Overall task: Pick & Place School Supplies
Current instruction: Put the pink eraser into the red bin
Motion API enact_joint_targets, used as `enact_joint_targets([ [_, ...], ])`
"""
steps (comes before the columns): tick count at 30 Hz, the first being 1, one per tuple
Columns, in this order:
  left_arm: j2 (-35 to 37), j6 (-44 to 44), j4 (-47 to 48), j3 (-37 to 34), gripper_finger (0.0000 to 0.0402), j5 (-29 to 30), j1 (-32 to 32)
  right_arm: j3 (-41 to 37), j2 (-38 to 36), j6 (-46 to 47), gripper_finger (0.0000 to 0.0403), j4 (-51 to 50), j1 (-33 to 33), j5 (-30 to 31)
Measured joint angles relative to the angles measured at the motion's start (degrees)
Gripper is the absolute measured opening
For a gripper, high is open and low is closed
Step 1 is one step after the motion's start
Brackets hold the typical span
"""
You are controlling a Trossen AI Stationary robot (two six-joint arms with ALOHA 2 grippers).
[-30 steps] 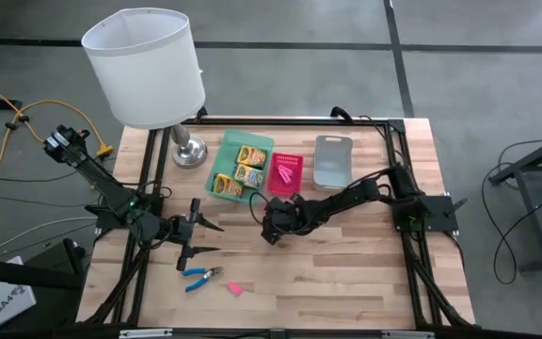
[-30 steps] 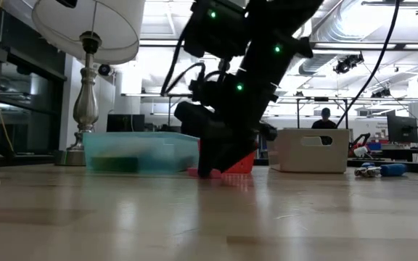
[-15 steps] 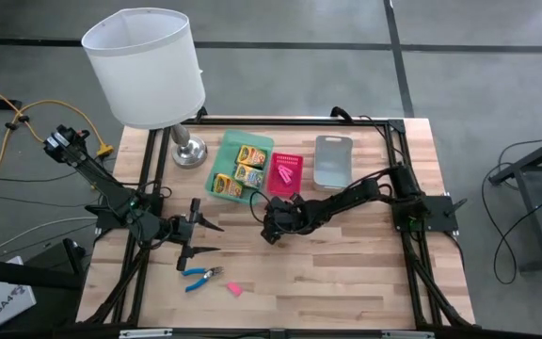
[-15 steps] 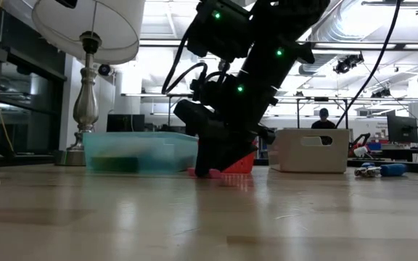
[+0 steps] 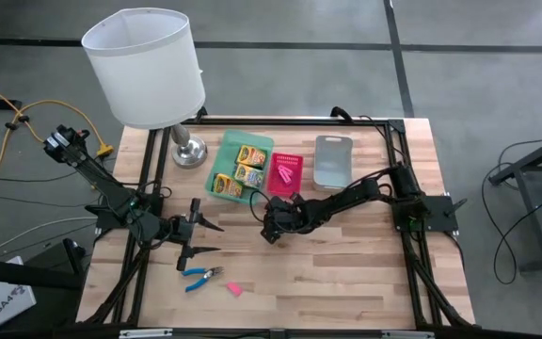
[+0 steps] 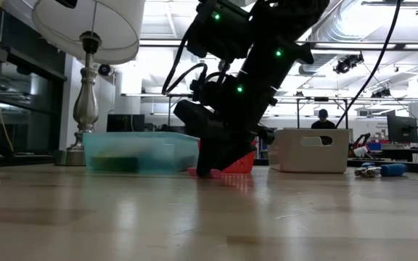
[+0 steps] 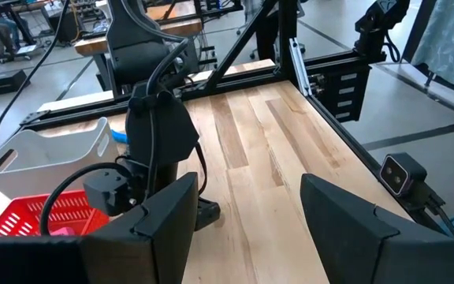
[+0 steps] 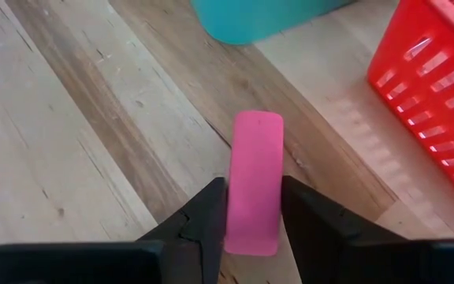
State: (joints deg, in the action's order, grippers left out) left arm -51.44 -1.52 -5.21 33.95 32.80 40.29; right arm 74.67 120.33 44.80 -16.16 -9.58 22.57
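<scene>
Closing on a pink eraser point(image 8: 254, 181) near the table's point(image 5: 346, 273) middle, the right gripper point(image 8: 252, 214) is touching both its sides, needing next a lift toward the pink tray point(image 5: 286, 173).

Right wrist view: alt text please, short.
A pink eraser lies flat on the wooden table between the jaws of the right gripper, which stand against its two long sides. Beyond it sit the corner of a teal-green tray and the slatted wall of a red-pink tray.
</scene>
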Motion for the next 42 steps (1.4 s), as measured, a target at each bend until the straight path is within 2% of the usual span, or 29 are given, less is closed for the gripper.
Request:
enact_joint_targets([
  [7, 0.0, 0.0, 0.02, 0.0, 0.0218, 0.0, 0.0, 0.0, 0.04, 0.0, 0.0094, 0.02, 0.0, -0.04],
  [21, 0.0, 0.02, 0.03, 0.0, 0.0218, 0.0, 0.0, -0.07, 0.07, -0.02, 0.0097, 0.25, -0.02, -0.02],
  [28, 0.0, 0.02, 0.07, 0.0, 0.0218, 0.0, 0.0, -0.17, -0.33, -1.4, 0.0081, 1.73, 0.0, -0.76],
  [34, 0.0, 0.09, 0.14, 0.0, 0.0218, 0.0, 0.01, -0.23, -2.88, -1.63, 0.0084, 3.18, -0.2, -3.65],
  [42, 0.0, 0.17, 0.09, 0.0, 0.0218, 0.0, 0.02, -0.05, -7.41, -5.78, 0.008, 4.54, -0.21, -1.94],
])
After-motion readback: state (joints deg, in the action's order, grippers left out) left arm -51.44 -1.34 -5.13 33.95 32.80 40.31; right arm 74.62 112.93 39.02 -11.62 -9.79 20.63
